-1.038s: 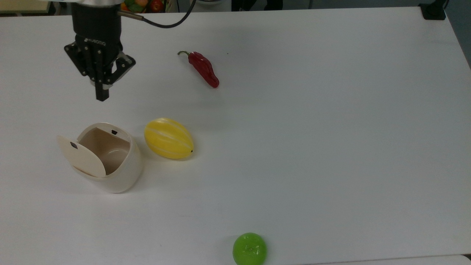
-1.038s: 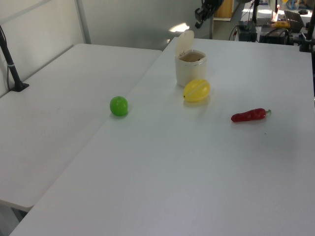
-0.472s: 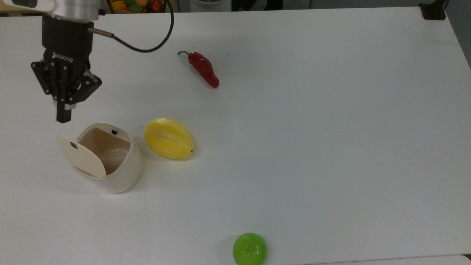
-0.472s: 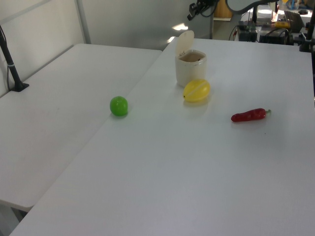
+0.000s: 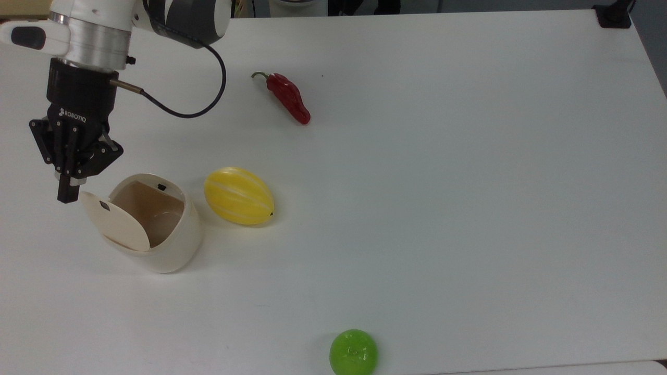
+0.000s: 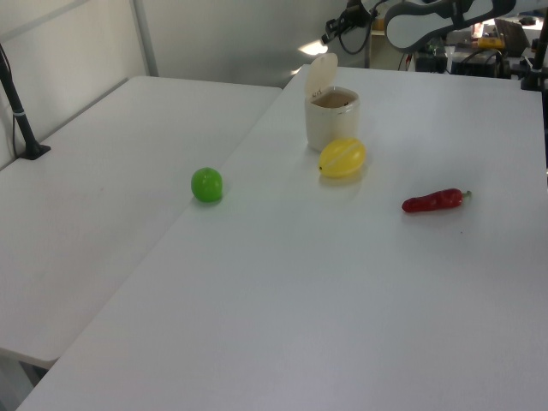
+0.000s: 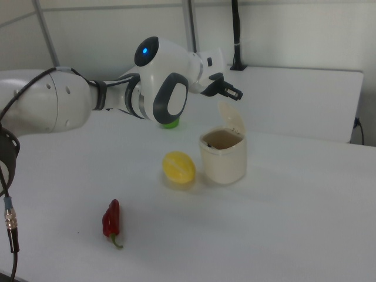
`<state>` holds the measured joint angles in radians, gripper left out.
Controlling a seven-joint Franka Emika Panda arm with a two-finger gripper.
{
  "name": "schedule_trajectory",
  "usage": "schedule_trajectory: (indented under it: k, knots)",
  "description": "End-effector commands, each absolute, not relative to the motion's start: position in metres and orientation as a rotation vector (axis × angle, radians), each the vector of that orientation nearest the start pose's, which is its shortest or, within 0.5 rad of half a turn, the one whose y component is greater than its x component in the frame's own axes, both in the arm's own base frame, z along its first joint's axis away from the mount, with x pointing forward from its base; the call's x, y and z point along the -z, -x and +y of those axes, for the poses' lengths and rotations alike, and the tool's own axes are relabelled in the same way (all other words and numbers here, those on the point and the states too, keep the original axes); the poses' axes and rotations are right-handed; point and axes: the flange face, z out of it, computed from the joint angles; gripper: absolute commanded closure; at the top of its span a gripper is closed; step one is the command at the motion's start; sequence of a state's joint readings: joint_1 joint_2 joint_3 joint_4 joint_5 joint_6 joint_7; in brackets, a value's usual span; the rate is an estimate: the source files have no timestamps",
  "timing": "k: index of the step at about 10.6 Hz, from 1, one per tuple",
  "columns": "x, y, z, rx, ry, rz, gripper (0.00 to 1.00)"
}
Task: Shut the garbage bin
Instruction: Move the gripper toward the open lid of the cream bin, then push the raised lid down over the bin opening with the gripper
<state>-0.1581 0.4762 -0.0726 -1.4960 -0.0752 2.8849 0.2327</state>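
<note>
The garbage bin (image 5: pixel 156 229) stands near the top view's left edge of the white table (image 5: pixel 443 208), its mouth open and the inside bare and brownish. Its lid (image 5: pixel 114 221) is swung up on its hinge and stands nearly upright at the rim (a small black mark sits near the lid's upper end). In the right view the lid (image 7: pixel 233 122) rises above the tub (image 7: pixel 223 155) and leans a little inward.

My gripper (image 5: pixel 68 195) hangs just beside that raised lid, on the bin's left in the top view, with the tip level with the lid's upper edge; whether it touches the lid I cannot tell. My fingers (image 5: pixel 67 188) are pressed together into one narrow black tip, holding nothing. In the right view my gripper (image 7: pixel 230 92) is just above the lid's top edge.

A yellow melon (image 5: pixel 238 196) lies just beside the bin, on its right in the top view, apart from it. A red pepper (image 5: pixel 288 97) lies well apart from the bin, up and to its right in the top view. A green ball (image 5: pixel 353 352) sits far from the bin, by the table's lower edge in the top view.
</note>
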Motion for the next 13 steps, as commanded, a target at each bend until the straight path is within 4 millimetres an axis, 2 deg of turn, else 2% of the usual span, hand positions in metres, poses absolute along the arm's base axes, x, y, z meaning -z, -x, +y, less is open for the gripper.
schedule_trajectory:
  k: [1, 3, 5, 8, 12, 13]
  knots:
    - [-0.507, -0.728, -0.157, 1.435, 2.814, 0.567, 1.00]
    - [-0.506, -0.727, -0.151, 1.408, 2.826, 0.557, 1.00]
    - [-0.499, -0.727, -0.147, 1.290, 2.886, 0.560, 1.00]
    - [-0.497, -0.725, -0.144, 1.183, 2.929, 0.570, 1.00]
    - [-0.492, -0.717, -0.139, 0.959, 3.009, 0.583, 1.00]
    - [-0.491, -0.717, -0.131, 0.925, 3.019, 0.566, 1.00]
